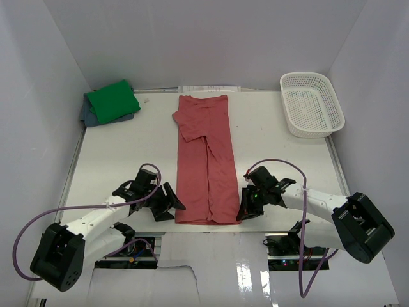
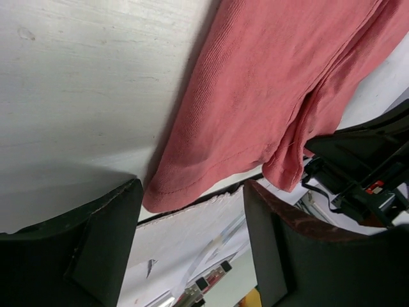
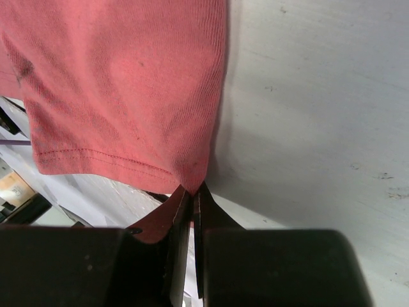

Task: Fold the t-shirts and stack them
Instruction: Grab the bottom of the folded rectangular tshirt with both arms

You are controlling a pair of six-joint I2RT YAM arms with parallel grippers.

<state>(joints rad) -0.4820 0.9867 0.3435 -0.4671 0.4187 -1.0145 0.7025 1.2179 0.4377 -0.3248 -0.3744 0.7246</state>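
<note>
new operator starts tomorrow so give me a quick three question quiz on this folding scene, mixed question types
1. True or false: the left gripper is shut on the red t-shirt.
2. Which part of the red t-shirt does the right gripper pinch? A. a sleeve B. a near hem corner C. the collar
3. What lies under the green t-shirt at the far left?
Key: 1. False, its jaws stand open at the other hem corner. 2. B. 3. A blue-grey t-shirt.
</note>
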